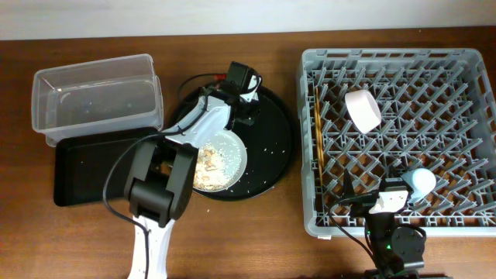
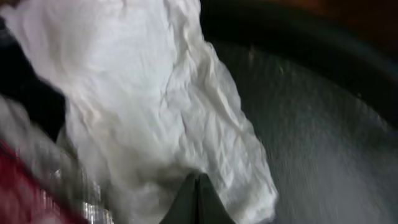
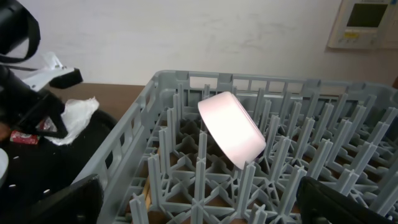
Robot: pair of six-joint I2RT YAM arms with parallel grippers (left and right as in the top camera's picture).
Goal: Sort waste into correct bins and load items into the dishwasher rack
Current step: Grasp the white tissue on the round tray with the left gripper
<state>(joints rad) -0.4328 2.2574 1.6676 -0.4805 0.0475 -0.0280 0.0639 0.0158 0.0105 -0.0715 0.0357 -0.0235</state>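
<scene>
The crumpled white napkin fills the left wrist view, with the red snack wrapper beside it at the lower left. My left gripper is shut with its tips pinched on the napkin's edge, over the far part of the round black tray. The whitish plate holds beige food scraps. The grey dishwasher rack holds the white bowl, the light-blue cup and the chopsticks. My right gripper is open and empty above the rack's front part.
The clear tub stands at the back left, and the shallow black tray lies just in front of it. The left arm reaches over the plate. Crumbs are scattered on the round tray.
</scene>
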